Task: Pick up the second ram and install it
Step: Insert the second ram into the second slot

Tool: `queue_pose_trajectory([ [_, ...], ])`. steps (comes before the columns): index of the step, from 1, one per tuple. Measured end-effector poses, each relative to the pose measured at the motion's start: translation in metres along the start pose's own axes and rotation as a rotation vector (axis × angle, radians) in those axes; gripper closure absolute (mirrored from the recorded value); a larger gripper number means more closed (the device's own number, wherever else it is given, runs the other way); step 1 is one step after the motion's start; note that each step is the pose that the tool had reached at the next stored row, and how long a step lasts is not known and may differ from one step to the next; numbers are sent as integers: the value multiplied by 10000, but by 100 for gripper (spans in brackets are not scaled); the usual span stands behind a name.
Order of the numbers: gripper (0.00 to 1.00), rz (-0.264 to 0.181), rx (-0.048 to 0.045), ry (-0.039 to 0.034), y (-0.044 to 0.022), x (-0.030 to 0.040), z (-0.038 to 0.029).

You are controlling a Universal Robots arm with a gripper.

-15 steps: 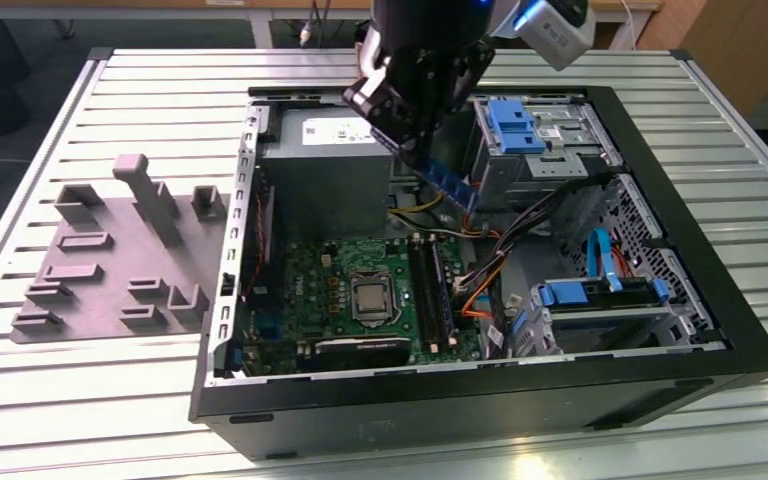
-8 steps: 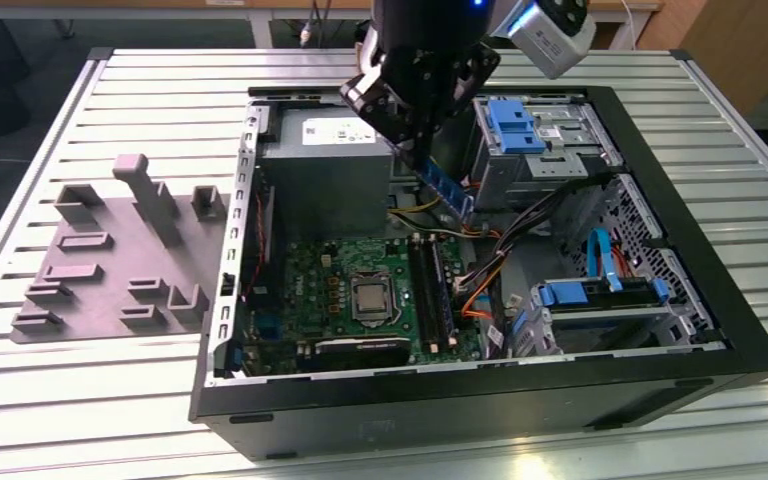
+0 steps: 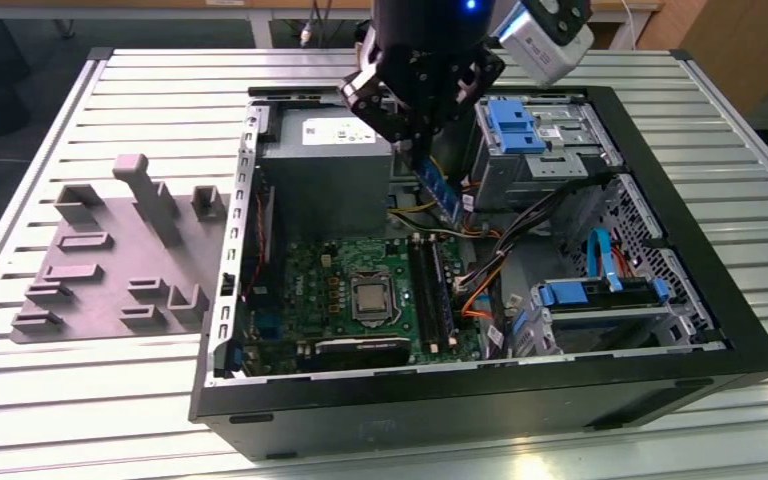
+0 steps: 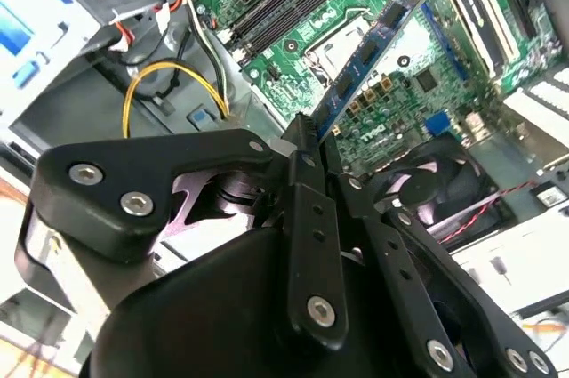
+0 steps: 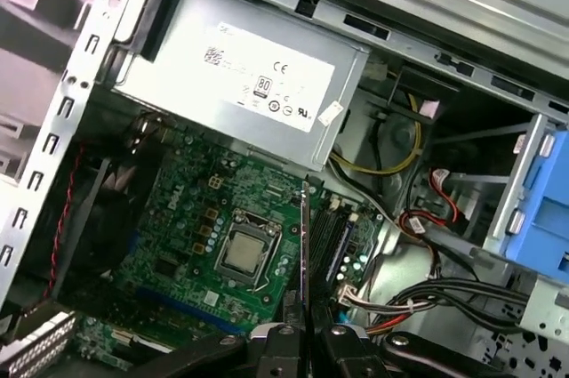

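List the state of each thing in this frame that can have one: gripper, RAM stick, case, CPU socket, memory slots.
gripper: shut on the second ram, above the open case.
second ram: held by one end, in the air, not yet seated.
computer case: lying on its side, side panel off.
CPU socket: closed, no cooler over it.
memory slots: whether any is filled cannot be told.

A table (image 3: pixel 117 420) of pale, ribbed metal slats carried everything. An open black computer case (image 3: pixel 491 400) lay on its side directly on it, filling the middle and the 3 o'clock side of the exterior view. At 9 o'clock, just beside the case, rested a grey fixture tray (image 3: pixel 111 265) with upright blocks.
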State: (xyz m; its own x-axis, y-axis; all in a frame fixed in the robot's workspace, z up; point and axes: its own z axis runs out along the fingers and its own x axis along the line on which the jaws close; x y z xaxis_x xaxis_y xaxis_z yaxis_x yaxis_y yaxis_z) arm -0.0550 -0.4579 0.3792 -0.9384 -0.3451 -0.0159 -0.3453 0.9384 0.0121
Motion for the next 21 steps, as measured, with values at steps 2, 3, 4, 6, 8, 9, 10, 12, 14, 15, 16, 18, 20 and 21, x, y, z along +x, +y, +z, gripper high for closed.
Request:
queue_pose_trajectory([
  [2, 86, 332, 6, -4, 0, 0, 2],
  [3, 86, 491, 9, -6, 0, 0, 3],
  [4, 86, 652, 12, -7, 0, 0, 5],
  [6, 86, 987, 17, -12, 0, 0, 8],
  [8, 86, 1315, 22, -15, 1, 0, 11],
  [9, 86, 1492, 25, -18, 1, 0, 13],
  [10, 86, 1672, 28, -20, 1, 0, 15],
  [12, 86, 2021, 34, -24, 1, 0, 19],
  [14, 86, 2362, 39, -28, 1, 0, 25],
  [15, 86, 2522, 42, -31, 1, 0, 29],
  [16, 86, 2682, 44, -33, 1, 0, 33],
  [18, 86, 3007, 49, -39, 1, 0, 42],
  [20, 86, 3279, 57, -46, 1, 0, 51],
  [21, 86, 3372, 61, -49, 1, 0, 55],
])
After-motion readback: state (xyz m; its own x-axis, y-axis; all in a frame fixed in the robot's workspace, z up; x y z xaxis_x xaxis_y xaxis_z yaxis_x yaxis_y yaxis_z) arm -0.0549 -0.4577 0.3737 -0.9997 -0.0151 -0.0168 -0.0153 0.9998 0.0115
